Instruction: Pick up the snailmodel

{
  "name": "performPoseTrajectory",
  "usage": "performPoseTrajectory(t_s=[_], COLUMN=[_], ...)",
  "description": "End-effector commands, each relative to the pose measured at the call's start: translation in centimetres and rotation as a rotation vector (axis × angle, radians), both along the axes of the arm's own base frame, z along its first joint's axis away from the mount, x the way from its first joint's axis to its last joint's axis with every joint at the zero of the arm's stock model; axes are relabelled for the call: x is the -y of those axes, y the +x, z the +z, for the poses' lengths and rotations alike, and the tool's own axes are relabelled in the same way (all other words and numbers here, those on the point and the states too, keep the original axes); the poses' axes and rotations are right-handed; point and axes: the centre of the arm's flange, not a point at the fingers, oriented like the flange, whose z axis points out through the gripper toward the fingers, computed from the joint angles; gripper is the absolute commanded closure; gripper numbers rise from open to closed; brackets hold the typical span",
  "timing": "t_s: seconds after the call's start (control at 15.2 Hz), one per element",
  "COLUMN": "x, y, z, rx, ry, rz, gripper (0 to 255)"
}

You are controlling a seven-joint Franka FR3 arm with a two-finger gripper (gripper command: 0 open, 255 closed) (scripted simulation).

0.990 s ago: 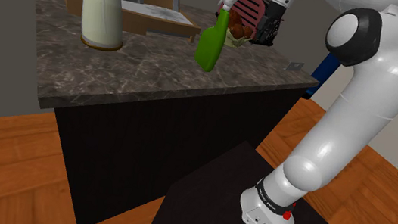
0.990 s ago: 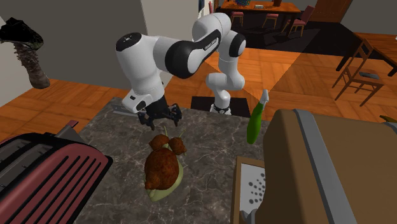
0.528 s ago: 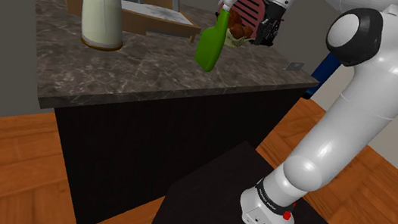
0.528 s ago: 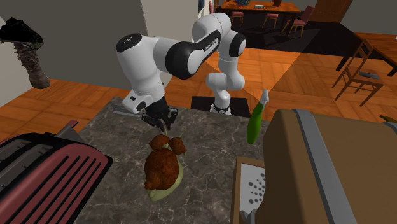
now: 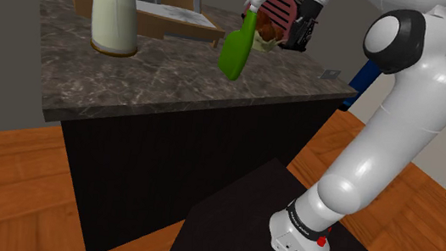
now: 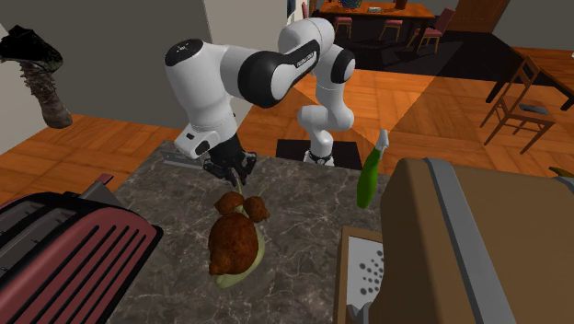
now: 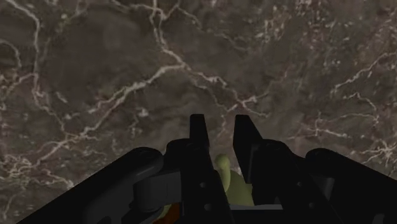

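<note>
The snail model [image 6: 235, 244], with a brown shell and a pale green body, is at the middle of the dark marble counter [image 6: 304, 207]. My black gripper [image 6: 237, 184] comes down on its end nearest the arm and is shut on the green body. In the wrist view the fingers [image 7: 197, 137] clasp a green lump of the snail [image 7: 224, 175], with marble beyond. From the shoulder view the snail [image 5: 265, 29] sits behind the green spray bottle, with the gripper [image 5: 289, 35] at its right.
A green spray bottle [image 5: 238, 49] [image 6: 370, 175] stands near the counter's edge. A cream bottle [image 5: 116, 11] stands further along. A dark red slotted appliance [image 6: 64, 258] and a large brown box [image 6: 469, 248] flank the snail.
The fingers went from wide apart to shut on the snail's green body. The hand and the snail have since risen slightly.
</note>
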Motion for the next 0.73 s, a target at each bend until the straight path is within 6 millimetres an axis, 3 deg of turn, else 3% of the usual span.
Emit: performPoseTrajectory(t_s=[0.0, 0.66], x=[0.0, 0.0], y=[0.1, 0.1], z=[1.0, 6.3], rx=[0.000, 0.000], ry=[0.000, 0.000], rz=[-0.001, -0.001], gripper=[255, 255])
